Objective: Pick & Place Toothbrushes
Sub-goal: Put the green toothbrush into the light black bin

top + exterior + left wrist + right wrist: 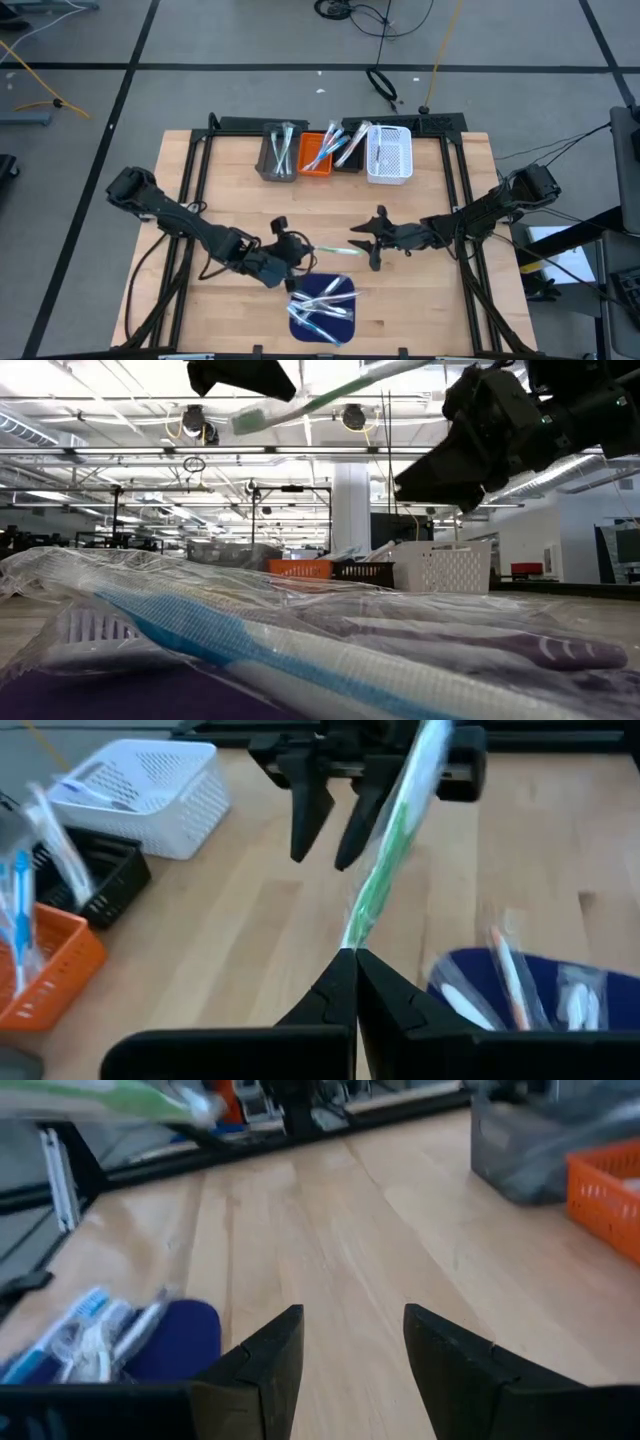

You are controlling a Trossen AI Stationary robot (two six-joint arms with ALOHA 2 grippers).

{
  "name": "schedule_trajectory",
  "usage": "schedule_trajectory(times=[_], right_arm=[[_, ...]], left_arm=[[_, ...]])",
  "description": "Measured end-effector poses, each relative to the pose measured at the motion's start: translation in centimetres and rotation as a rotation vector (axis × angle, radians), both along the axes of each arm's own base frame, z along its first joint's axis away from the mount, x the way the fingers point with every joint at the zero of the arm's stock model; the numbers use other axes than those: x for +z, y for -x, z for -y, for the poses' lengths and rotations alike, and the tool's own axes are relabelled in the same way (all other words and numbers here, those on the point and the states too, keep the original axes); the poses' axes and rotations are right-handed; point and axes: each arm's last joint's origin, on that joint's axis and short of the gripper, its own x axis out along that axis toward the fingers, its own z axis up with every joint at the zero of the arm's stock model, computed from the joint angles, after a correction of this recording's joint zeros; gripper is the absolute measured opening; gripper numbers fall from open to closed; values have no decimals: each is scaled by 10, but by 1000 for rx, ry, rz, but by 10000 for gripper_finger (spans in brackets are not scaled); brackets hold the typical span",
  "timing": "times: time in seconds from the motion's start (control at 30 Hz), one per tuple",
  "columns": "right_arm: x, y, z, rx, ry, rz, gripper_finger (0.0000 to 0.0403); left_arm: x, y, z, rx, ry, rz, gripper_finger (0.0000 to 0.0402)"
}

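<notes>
My left gripper (298, 252) hangs above the table's middle, shut on a green toothbrush (392, 840) in a clear wrapper. The toothbrush (332, 250) sticks out toward my right gripper (374, 240). That gripper stands open a little to the right, nothing between its fingers (350, 1342). Several more wrapped toothbrushes (322, 300) lie on the dark blue mat (300, 322) near the front edge. Toothbrushes also stand in the grey bin (278, 152), the orange bin (316, 156) and the black bin (348, 150). My left gripper pinches one end of the green toothbrush (354, 934) between its two fingertips (335, 982). The rest runs straight on ahead of the fingers, toward the table's right. The toothbrush is lifted clear of the table and of the mat, and slants upward in the low view (320, 398).
The bins stand in a row at the table's far edge, the white bin (390, 156) at its right end. Bare wood lies between the bins and the grippers. Black frame rails (190, 190) run along the table's sides.
</notes>
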Motion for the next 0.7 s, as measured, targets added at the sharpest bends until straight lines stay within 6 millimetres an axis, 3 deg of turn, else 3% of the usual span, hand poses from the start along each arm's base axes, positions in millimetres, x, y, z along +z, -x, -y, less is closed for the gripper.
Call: schedule_trajectory(times=[0.33,0.7], right_arm=[[21,-4,-4,104,36,203,165],[30,-2,-14,191,55,300,165]], left_arm=[[3,-2,-4,89,-55,53,0],[7,-10,-15,109,-78,83,0]])
